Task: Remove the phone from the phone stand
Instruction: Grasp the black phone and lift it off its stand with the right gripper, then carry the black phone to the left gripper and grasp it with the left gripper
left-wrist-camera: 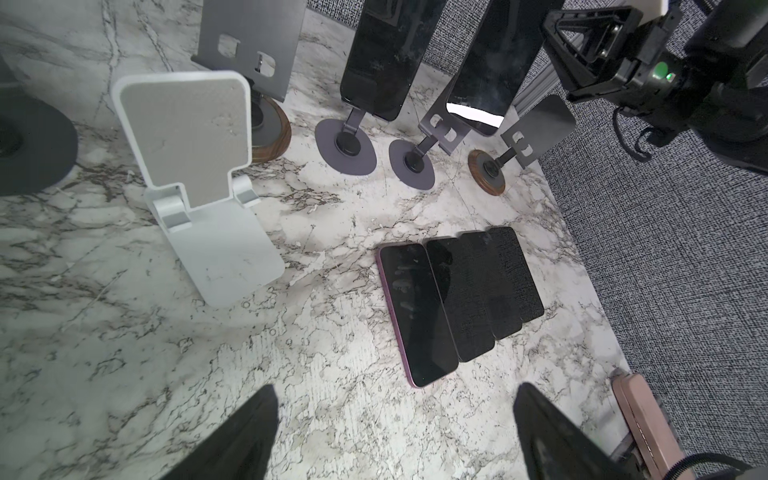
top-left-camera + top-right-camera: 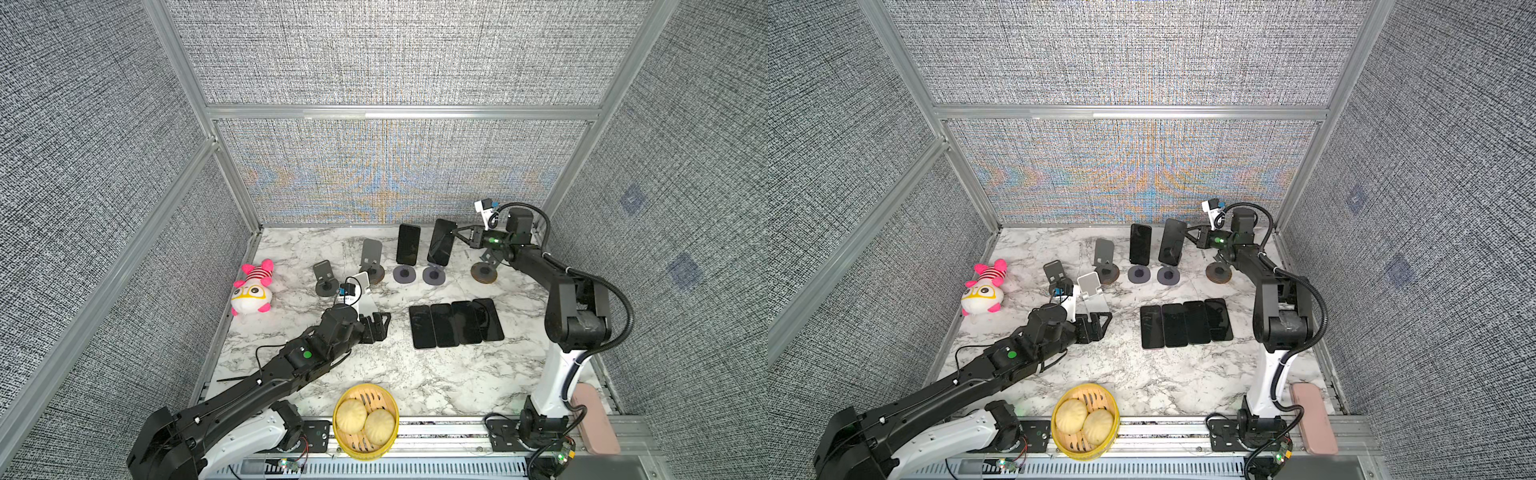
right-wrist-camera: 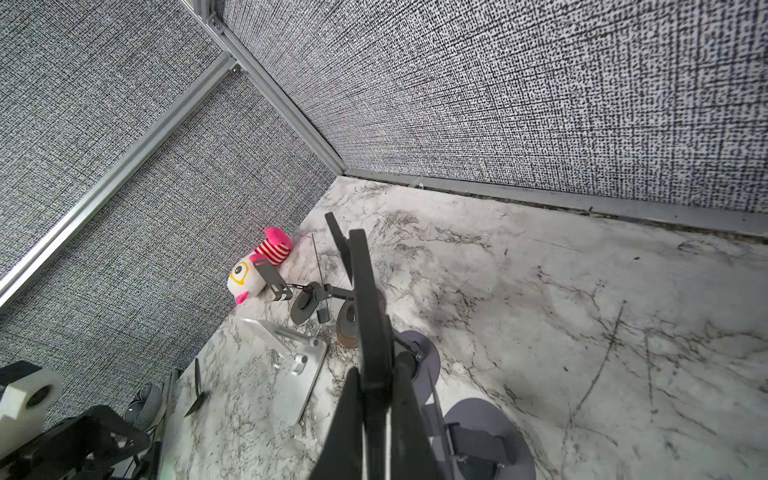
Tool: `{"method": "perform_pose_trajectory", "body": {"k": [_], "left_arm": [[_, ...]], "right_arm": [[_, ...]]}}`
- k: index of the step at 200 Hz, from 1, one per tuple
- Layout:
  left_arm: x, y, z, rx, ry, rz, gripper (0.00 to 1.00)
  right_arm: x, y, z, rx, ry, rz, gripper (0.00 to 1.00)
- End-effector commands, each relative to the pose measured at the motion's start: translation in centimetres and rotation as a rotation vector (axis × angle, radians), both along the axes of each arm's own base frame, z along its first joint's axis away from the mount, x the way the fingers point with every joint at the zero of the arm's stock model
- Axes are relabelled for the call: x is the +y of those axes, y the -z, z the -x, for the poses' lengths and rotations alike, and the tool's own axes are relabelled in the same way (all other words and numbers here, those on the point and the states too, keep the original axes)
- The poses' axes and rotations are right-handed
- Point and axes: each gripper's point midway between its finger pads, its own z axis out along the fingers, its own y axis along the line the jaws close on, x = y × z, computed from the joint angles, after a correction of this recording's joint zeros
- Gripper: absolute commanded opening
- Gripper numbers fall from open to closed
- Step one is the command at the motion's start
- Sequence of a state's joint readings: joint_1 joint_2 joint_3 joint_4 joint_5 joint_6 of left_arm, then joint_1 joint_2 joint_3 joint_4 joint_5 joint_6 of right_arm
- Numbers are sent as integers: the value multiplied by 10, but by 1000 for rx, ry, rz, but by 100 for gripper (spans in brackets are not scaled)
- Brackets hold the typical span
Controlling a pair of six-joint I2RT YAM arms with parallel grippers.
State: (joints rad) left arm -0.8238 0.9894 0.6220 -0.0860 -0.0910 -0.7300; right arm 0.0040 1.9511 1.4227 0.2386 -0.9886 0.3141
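Top views both show six phone stands [image 2: 371,249] and six phones [image 2: 422,326], four flat on the worktop [image 2: 374,365]; right jaws pinch the right-hand upright phone [image 2: 441,249], left jaws spread wide, holding nothing.

The left arm [image 2: 266,374] and the right arm [image 2: 577,307] are mostly black with boxy joints, and each has a white section near its base. A green light [image 2: 307,354] glows on each wrist. A ribbed black hose [image 2: 629,316] runs along the right arm and a thin black cable [image 2: 257,355] along the left. Each wrist carries a white camera block [image 2: 483,205]. The left gripper [image 1: 397,388] has two tapered black fingers [image 1: 241,436].
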Motion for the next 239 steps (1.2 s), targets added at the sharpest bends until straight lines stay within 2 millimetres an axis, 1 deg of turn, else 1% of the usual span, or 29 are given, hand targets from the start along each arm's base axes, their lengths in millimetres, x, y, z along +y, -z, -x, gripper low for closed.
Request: {"method": "perform_pose_trajectory", "body": {"k": [1, 29, 41, 46, 70, 100, 110, 130, 132, 135, 174, 239], "left_arm": [[-9, -9, -8, -74, 59, -69, 99], [-30, -13, -19, -79, 115, -101, 99], [-41, -14, -24, -73, 138, -113, 99], [-45, -14, -26, -71, 147, -119, 99], [-70, -15, -33, -62, 208, -148, 99], [-103, -9, -34, -41, 296, -149, 99], [-110, -6, -35, -29, 315, -153, 99], [-123, 0, -33, -11, 351, -151, 99], [-123, 1, -32, -8, 353, -150, 99], [-125, 2, -32, -7, 358, -148, 99], [-135, 11, -34, 23, 374, -143, 99], [-142, 20, -38, 58, 370, -142, 99]], "right_arm": [[2, -5, 12, 7, 16, 10, 4], [10, 2, 39, 67, 58, 46, 3], [15, 8, 54, 109, 79, 69, 3], [18, 7, 61, 115, 88, 79, 3], [29, 21, 93, 205, 147, 151, 2], [44, 29, 124, 266, 145, 145, 1], [49, 28, 132, 270, 134, 149, 1], [58, 20, 142, 264, 113, 145, 1], [57, 29, 147, 286, 110, 151, 1], [57, 32, 149, 295, 107, 153, 1], [65, 27, 162, 297, 68, 131, 0], [72, 18, 169, 279, 33, 117, 0]]}}
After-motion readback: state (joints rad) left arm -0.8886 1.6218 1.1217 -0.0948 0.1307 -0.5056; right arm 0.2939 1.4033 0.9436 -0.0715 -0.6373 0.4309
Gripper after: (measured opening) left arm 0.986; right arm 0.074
